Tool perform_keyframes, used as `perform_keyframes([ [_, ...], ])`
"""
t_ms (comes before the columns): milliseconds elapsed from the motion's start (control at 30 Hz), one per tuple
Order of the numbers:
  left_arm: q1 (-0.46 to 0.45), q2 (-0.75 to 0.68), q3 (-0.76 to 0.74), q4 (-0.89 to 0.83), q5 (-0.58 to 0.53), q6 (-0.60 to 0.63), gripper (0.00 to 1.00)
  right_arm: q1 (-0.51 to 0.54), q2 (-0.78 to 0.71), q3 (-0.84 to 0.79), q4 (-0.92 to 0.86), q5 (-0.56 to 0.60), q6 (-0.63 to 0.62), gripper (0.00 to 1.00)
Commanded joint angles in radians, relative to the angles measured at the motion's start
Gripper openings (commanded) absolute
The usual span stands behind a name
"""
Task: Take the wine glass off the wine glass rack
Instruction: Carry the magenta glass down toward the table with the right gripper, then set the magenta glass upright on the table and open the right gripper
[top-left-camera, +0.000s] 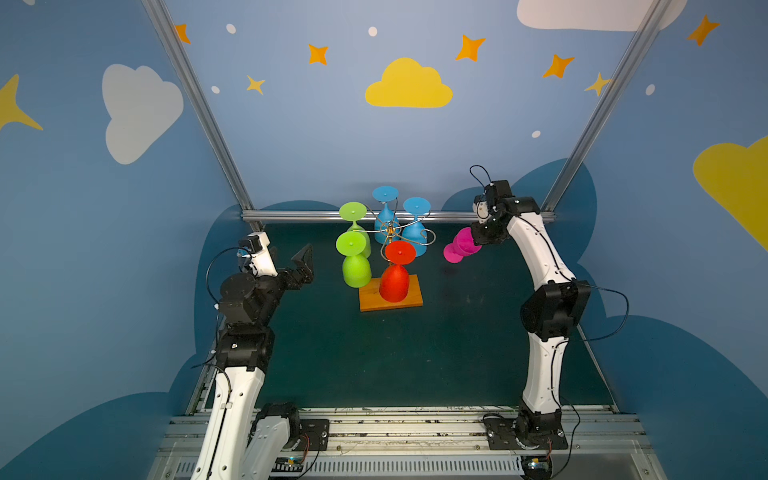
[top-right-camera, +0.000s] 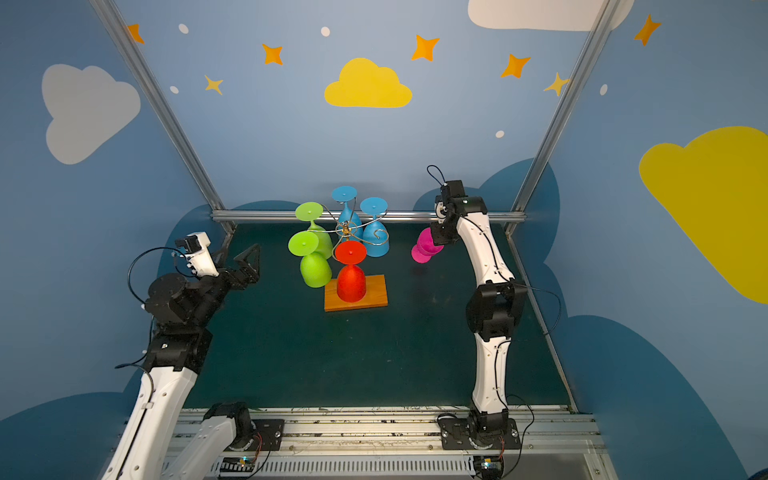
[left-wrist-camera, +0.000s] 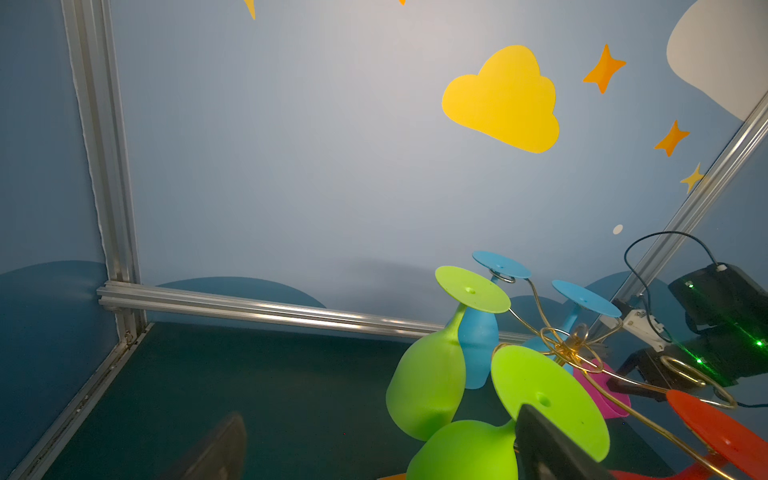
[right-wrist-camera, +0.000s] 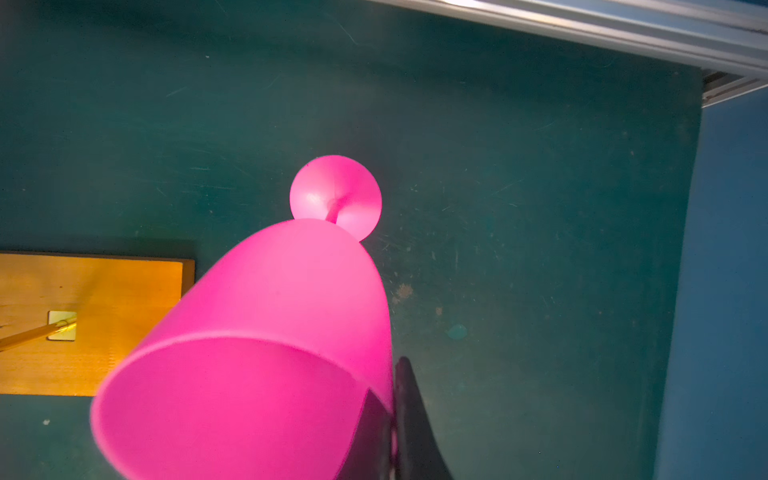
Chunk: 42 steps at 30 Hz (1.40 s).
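So the pink wine glass (top-left-camera: 461, 247) is off the wine glass rack (top-left-camera: 390, 233) and hangs in the air just right of it, above the dark green desk (top-left-camera: 415, 357). It's matte plastic, hot pink all over, with a round foot, a short stem and a deep bowl. It sits tilted, foot down and to the left, bowl rim up at the right tool (top-left-camera: 476, 240). The right wrist view shows that tool clamped on the bowl wall near the rim, with one finger (right-wrist-camera: 409, 415) outside and the other a dark shape showing through the pink from inside.

The rack itself is thin gold wire with curled arms on an orange-brown wooden base (top-left-camera: 370, 302). Five glasses hang upside down on it: a red glass (top-left-camera: 394, 279) nearest, two green glasses (top-left-camera: 355, 262) on the left and two blue glasses (top-left-camera: 384, 218) at the far side. The spiral arm (top-left-camera: 428, 239) on the right carries nothing.

Room-wise, the pink glass is apart from that spiral, with bare desk below it and to the near side. The aluminium rail (top-left-camera: 316, 216) along the far edge is close behind the rack, and the right wall is near the right arm.

The left tool (top-right-camera: 237, 254) sits left of the green glasses with its fingers spread wide, holding nothing.
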Motion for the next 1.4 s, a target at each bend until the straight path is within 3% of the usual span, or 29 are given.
perform_keyframes([
  [0,0.005,-0.002,-0.01,0.029,0.015,-0.008,0.99,-0.003,0.024,0.049,-0.037,-0.011,-0.003,0.0],
  [467,0.011,0.006,-0.01,0.026,0.019,-0.017,0.99,-0.005,0.092,0.107,-0.068,-0.029,0.004,0.0],
  [700,0.013,0.01,-0.01,0.026,0.021,-0.018,0.99,-0.003,0.096,0.106,-0.073,-0.039,0.008,0.11],
  [1000,0.014,0.006,-0.011,0.025,0.021,-0.018,0.99,-0.003,0.092,0.106,-0.073,-0.051,0.025,0.17],
  [1233,0.015,0.003,-0.012,0.025,0.019,-0.018,0.99,-0.01,0.038,0.098,-0.048,-0.08,0.047,0.37],
  [1367,0.014,-0.003,-0.013,0.026,0.015,-0.018,0.99,-0.026,-0.011,0.068,0.003,-0.129,0.076,0.41],
])
